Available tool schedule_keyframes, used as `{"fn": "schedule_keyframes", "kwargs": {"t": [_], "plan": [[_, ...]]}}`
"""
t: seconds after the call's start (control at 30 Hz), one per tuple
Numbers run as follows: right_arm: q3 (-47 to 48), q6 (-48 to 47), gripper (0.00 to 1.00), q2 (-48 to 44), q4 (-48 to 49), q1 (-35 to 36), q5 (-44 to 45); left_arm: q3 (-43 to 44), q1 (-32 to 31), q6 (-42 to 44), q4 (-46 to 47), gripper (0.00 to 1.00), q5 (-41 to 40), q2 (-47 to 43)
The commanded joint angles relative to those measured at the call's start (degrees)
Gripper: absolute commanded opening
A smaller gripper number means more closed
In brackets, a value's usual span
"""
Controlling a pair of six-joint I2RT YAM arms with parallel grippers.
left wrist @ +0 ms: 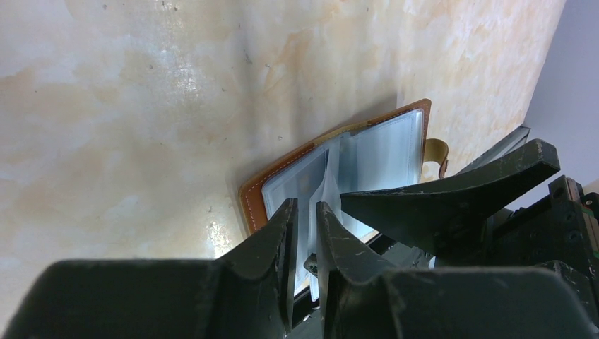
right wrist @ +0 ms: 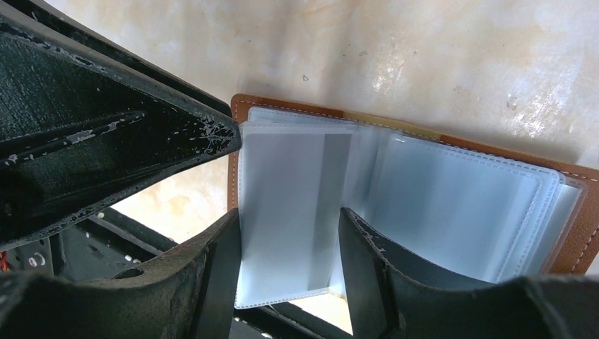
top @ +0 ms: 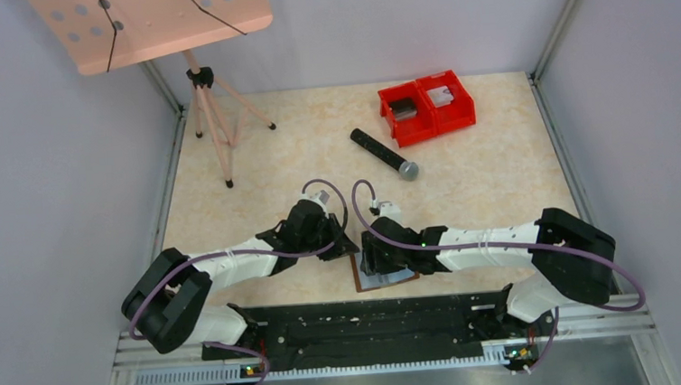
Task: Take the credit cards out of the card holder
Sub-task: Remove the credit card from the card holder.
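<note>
The card holder lies open near the table's front edge, brown leather outside, with several clear grey-blue sleeves fanned up. Its brown tab sticks out on one edge. My left gripper is almost shut, with a lifted sleeve page running into the narrow gap. My right gripper is open, its fingers straddling one sleeve page. One right finger rests over the holder. The left gripper's fingertips sit at the sleeves' corner. I cannot make out any card.
A black microphone lies mid-table. Red twin bins stand at the back right. A tripod carrying a pink perforated board stands at the back left. The black mounting rail runs just below the holder.
</note>
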Motion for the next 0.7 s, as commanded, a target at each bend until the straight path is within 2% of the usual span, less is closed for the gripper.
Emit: {"fn": "schedule_keyframes", "kwargs": {"t": [0.0, 0.67], "plan": [[0.4, -0.6, 0.51, -1.8, -0.1, -0.6, 0.9, 1.2, -0.1, 0.1, 0.6, 0.2, -0.8, -0.4], [0.7, -0.7, 0.51, -1.6, -0.3, -0.6, 0.8, 1.4, -0.1, 0.2, 2.1, 0.21, 0.8, 1.1]]}}
